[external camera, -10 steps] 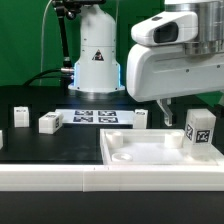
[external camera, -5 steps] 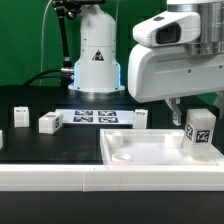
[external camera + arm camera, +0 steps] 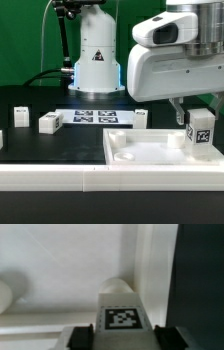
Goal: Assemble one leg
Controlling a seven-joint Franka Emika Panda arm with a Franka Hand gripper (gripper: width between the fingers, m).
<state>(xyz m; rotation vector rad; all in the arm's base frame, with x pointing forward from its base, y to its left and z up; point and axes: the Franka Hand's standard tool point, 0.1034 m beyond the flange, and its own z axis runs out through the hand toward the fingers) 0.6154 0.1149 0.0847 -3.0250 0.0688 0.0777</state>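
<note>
My gripper (image 3: pixel 198 116) is shut on the leg (image 3: pixel 201 129), a small white block with a black-and-white tag facing the camera. I hold it upright just above the near right corner of the large white panel (image 3: pixel 150 152) with its raised rim. In the wrist view the leg (image 3: pixel 122 314) sits between my two dark fingers (image 3: pixel 80 336), tag side up, right beside a rounded boss (image 3: pixel 118 283) in the panel's corner (image 3: pixel 60 269). Whether the leg touches the panel I cannot tell.
Four more white leg blocks lie on the black table: one, one (image 3: pixel 51 122), one (image 3: pixel 18 115) and one (image 3: pixel 141 118). The marker board (image 3: pixel 95 117) lies in front of the robot base (image 3: pixel 97 60). In the wrist view the panel's rim borders the black table (image 3: pixel 200 280).
My gripper has closed on the leg. The large white panel has shifted slightly to the right.
</note>
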